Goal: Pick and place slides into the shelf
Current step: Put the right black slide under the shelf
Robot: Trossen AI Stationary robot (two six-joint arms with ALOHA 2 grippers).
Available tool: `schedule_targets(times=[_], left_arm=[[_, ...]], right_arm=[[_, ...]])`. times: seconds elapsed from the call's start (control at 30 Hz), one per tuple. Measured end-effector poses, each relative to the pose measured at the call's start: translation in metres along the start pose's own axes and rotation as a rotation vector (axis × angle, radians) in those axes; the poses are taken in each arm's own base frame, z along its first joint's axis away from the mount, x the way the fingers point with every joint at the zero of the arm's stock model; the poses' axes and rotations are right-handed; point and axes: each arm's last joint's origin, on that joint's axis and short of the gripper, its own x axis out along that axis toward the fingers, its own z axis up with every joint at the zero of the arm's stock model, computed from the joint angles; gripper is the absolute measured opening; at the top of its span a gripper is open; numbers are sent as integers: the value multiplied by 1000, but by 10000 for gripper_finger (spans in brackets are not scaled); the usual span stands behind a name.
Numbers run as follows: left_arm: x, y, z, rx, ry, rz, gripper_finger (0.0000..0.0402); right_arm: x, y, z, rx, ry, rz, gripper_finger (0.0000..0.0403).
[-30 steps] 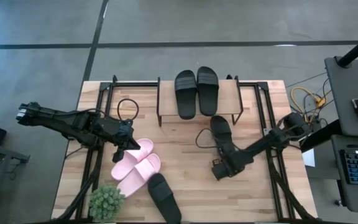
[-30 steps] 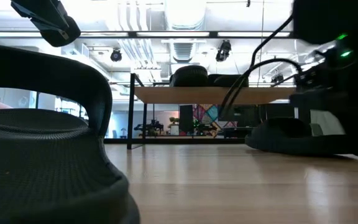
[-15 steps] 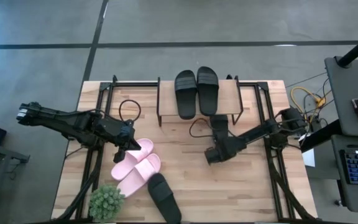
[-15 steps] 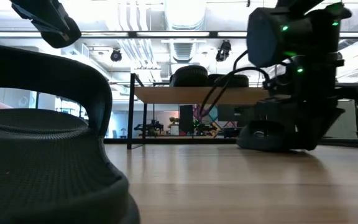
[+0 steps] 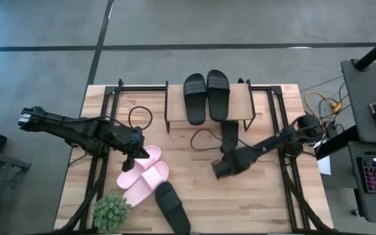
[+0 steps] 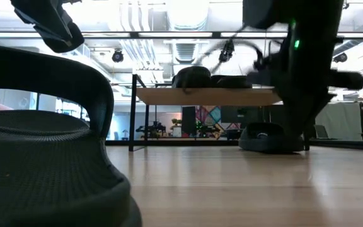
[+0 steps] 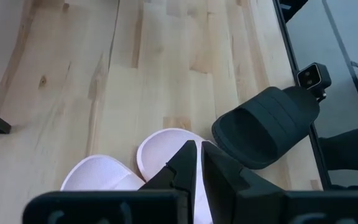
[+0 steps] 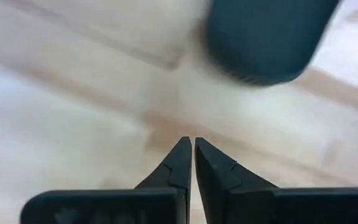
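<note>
- Seeing no readable brand or label on any slide from my end.
- Right gripper [image 5: 218, 171] has fingers pinched together, holding nothing; black slide [image 5: 230, 136] lies just behind it, toe under the shelf [image 5: 175, 104].
- Left gripper [image 5: 138, 155] also pinched shut and empty, hovering over the pink pair [image 5: 142, 176].
- Two black slides [image 5: 205, 96] sit on the shelf top.
- One more black slide [image 5: 172, 207] near the front edge, beside the pink pair.

I log: light wooden tabletop [image 5: 266, 196] bearing low wooden-topped black-legged shelf [image 5: 240, 108], two pale pink slides [image 5: 142, 176], four black slides [image 5: 173, 207], small green plant [image 5: 112, 211].
</note>
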Motion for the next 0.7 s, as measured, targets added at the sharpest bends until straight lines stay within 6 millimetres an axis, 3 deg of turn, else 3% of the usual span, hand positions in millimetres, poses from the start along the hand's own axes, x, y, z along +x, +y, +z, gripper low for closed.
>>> schedule_targets(times=[0.2, 0.4, 0.7], left_arm=[[-1, 0, 1, -25, -11, -4, 10], [1, -1, 3, -48, -27, -15, 10], [11, -12, 11, -119, -75, -96, 10]], right_arm=[[-29, 29, -23, -15, -28, 256, 13], [-47, 61, -30, -51, -43, 572, 13], [-80, 78, -22, -71, -114, 626, 13]])
